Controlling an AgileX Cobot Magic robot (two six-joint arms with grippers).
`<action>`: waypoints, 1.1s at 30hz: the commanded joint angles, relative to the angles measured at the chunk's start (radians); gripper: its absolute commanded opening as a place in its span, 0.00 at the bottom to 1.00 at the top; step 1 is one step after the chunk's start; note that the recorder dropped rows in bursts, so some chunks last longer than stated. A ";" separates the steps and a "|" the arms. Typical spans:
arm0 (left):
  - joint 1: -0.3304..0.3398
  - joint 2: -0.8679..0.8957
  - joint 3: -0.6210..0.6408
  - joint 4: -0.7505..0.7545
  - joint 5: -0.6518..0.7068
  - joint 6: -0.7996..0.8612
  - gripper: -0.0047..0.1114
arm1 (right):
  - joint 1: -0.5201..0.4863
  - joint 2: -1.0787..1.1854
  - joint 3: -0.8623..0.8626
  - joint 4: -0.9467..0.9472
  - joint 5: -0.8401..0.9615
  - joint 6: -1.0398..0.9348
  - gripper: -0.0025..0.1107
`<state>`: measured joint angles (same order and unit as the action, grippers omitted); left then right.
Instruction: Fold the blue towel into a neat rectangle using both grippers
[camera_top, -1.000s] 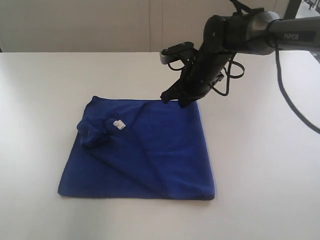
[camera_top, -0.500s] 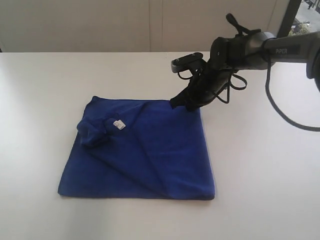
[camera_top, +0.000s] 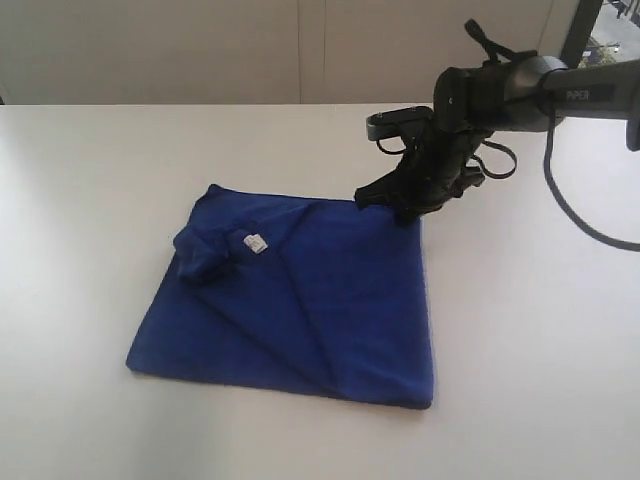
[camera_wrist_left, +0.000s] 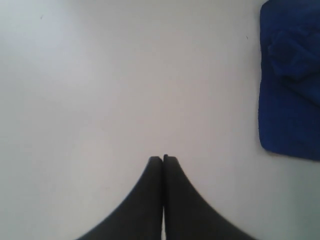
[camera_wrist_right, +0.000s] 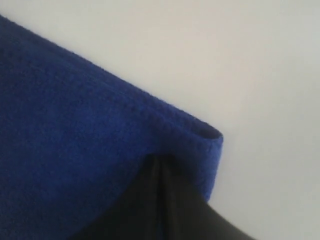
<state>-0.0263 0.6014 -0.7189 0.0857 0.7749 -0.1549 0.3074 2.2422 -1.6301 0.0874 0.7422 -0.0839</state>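
White tabletop (camera_top: 90, 200) spreads bare and wide on every side, with open room left, right and in front of the cloth; a pale wall closes off its far edge. Lying flat near the middle, a little to the left, is the blue towel (camera_top: 310, 300), deep royal blue and matte, folded into a rough four-sided shape with a diagonal crease running across it. Its near and right edges lie fairly straight, while its far-left corner is bunched into a small lump (camera_top: 200, 258).

From the right reaches the black right arm (camera_top: 500, 95), and white lettering (camera_top: 583, 95) on its grey tube reads "PiPER". The right gripper (camera_top: 392, 205) sits at the towel's far-right corner, jaws pressed together on the hemmed edge, which curls over the fingertips (camera_wrist_right: 150, 190) in the right wrist view.

The left gripper (camera_wrist_left: 163, 160) hangs over bare table with its jaws fully together, holding nothing, the towel well apart from it.

Beside the lump a small white label (camera_top: 257, 243) shows, its print too small to read.
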 joint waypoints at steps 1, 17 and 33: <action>0.003 -0.008 0.008 -0.003 0.003 -0.002 0.04 | -0.029 0.014 0.014 -0.115 0.215 0.041 0.02; 0.003 -0.008 0.008 -0.003 0.003 -0.002 0.04 | -0.029 -0.229 0.466 -0.165 0.130 0.120 0.02; 0.003 -0.008 0.008 -0.003 0.003 -0.002 0.04 | -0.029 -0.504 0.609 -0.149 -0.007 0.165 0.02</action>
<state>-0.0263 0.6014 -0.7189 0.0857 0.7749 -0.1549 0.2848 1.7708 -1.0267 -0.0737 0.7720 0.0777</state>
